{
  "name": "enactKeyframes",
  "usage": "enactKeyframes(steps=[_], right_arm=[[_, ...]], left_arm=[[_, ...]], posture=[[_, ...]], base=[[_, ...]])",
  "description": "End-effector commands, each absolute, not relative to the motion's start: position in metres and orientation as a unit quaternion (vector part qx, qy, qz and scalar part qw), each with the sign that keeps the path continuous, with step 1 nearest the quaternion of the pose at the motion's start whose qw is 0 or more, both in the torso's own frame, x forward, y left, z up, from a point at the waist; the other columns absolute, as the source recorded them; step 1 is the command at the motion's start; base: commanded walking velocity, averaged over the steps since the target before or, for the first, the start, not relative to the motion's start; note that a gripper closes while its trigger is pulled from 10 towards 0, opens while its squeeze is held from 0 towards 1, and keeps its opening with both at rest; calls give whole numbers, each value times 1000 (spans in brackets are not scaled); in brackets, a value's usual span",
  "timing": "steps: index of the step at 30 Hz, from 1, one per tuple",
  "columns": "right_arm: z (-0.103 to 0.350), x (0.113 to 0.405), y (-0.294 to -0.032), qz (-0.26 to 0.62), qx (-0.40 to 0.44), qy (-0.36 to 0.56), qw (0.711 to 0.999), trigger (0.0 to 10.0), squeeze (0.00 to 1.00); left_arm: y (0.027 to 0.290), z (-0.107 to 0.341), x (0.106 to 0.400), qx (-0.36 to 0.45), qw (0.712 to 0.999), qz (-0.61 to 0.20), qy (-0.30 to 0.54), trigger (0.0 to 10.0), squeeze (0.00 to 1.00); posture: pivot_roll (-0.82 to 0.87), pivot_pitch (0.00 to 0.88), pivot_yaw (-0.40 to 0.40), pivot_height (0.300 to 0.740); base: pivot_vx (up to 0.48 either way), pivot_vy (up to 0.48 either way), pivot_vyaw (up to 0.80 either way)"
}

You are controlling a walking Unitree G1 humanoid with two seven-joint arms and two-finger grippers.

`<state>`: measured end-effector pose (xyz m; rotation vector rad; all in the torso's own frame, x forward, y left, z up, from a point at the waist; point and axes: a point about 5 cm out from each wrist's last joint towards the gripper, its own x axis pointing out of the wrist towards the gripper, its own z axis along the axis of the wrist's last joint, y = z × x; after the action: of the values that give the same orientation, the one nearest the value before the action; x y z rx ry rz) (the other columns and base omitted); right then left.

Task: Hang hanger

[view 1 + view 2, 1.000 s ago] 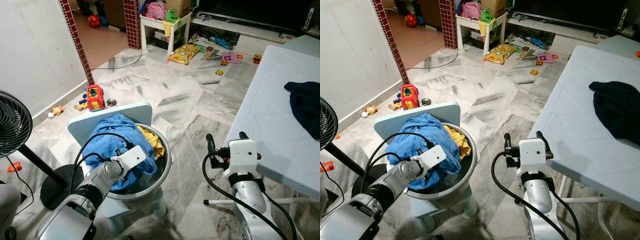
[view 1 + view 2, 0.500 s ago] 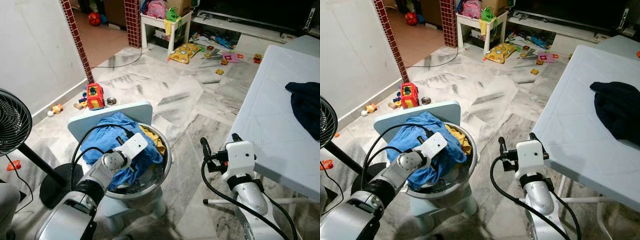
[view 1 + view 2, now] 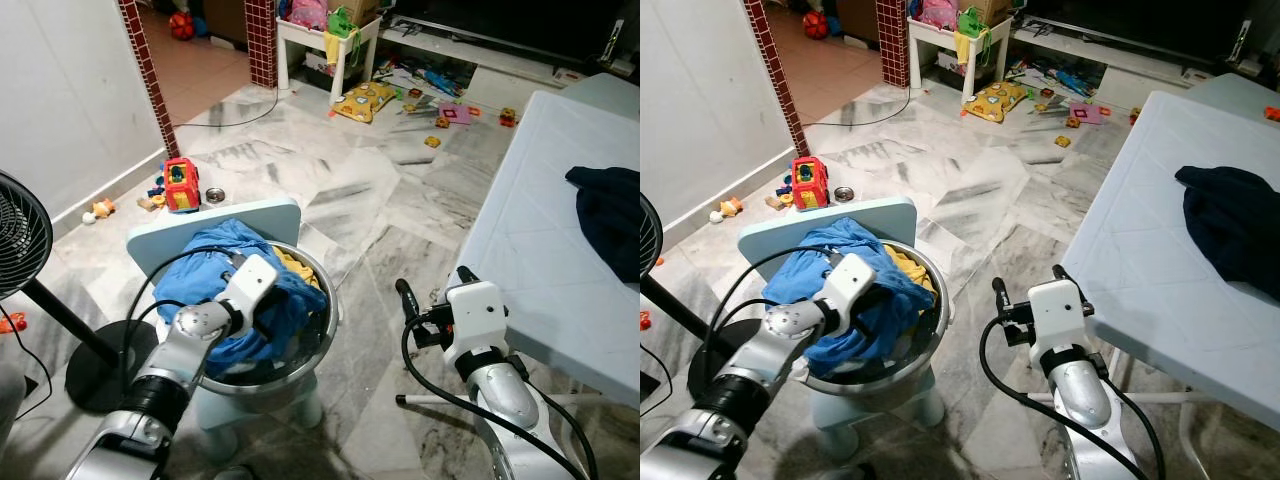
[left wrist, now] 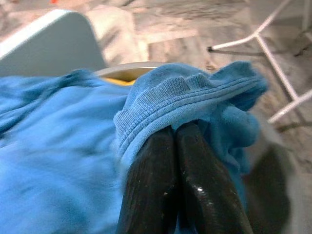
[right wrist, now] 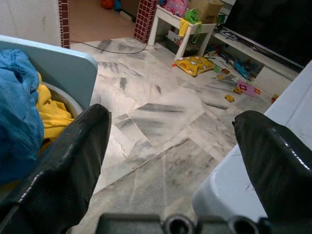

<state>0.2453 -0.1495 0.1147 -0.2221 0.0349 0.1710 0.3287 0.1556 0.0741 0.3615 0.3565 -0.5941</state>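
Note:
A blue garment [image 3: 215,275] lies heaped in a metal basin [image 3: 326,318] that stands on a pale blue stool [image 3: 210,220]. My left gripper [image 4: 174,132] is shut on a ribbed edge of that blue garment, above the basin's middle. Under the blue cloth lies a yellow cloth [image 3: 297,270]. To the right of the basin my right gripper [image 3: 432,282] hangs open in the air, beside the white table's [image 3: 530,240] near edge, holding nothing. Its fingers [image 5: 73,161] stand wide apart.
A dark navy garment [image 3: 607,205] lies on the white table. A black standing fan [image 3: 20,245] is at the left. Toys [image 3: 180,185] are scattered on the marble floor, with a small white table [image 3: 315,45] and more toys at the back.
My left gripper has risen a little with the blue garment pinched in it, bunching the cloth. The right gripper has drifted slightly left. The whole view has shifted a bit.

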Motion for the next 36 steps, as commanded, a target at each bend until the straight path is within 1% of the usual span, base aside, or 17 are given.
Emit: enactKeyframes(steps=[1,5,10,12,15,22,23,24,26,27,28,29,32,33,34,35,36], right_arm=[[114,246,-150,91,-115,22,989,10000,0],[112,246,-150,97,-115,24,988,10000,0],[113,247,-147,107,-116,24,987,10000,0],[113,248,-146,114,-118,24,986,10000,0],[112,246,-144,125,-124,27,984,10000,0],[111,244,-147,124,-127,29,984,10000,0],[111,243,-148,123,-128,31,984,10000,0],[111,242,-148,123,-129,32,983,10000,0],[110,242,-148,124,-129,32,983,10000,0],[110,241,-148,124,-130,33,983,10000,0],[110,242,-148,124,-130,33,983,10000,0],[110,242,-148,124,-130,33,983,10000,0],[111,242,-147,127,-134,33,982,10000,0],[111,242,-147,128,-136,33,982,10000,0],[111,242,-146,129,-137,32,982,10000,0],[111,243,-146,129,-137,32,982,10000,0],[110,243,-147,130,-139,33,981,10000,0]], left_arm=[[164,82,329,175,931,-274,167,0,0],[194,82,325,180,944,-209,180,0,0],[214,79,323,140,964,-121,193,0,0],[212,77,320,116,966,-112,201,0,0],[194,62,308,104,955,-144,237,0,0],[195,49,300,106,949,-123,271,0,0],[197,46,298,105,947,-113,283,1490,0],[198,45,297,107,946,-106,288,6667,0],[199,44,297,109,946,-103,288,6667,0],[199,44,297,111,946,-102,287,8902,0],[199,44,297,113,946,-101,287,8902,0],[199,44,298,113,946,-101,287,10000,0],[196,47,301,111,949,-101,278,10000,0],[194,48,302,105,950,-101,277,10000,690],[193,49,302,101,950,-101,277,10000,690],[192,49,303,96,951,-102,276,10000,1000],[188,51,305,91,953,-108,269,10000,1000]], posture=[[95,68,-109,740],[109,67,-119,740],[111,69,-129,740],[111,70,-131,740],[102,69,-130,740],[91,70,-128,740],[90,71,-128,740],[88,71,-129,740],[87,71,-129,740],[87,70,-130,740],[87,70,-131,740],[86,69,-131,740],[86,66,-133,740],[86,65,-134,740],[86,65,-134,740],[86,65,-133,740],[85,64,-134,740]], base=[[0,0,0],[0,0,0],[0,0,0],[0,0,0],[0,0,0],[0,0,0],[0,0,0],[0,0,0],[0,0,0],[0,0,0],[0,0,0],[0,0,0],[0,0,0],[0,0,0],[0,0,0],[0,0,0],[0,0,0]])
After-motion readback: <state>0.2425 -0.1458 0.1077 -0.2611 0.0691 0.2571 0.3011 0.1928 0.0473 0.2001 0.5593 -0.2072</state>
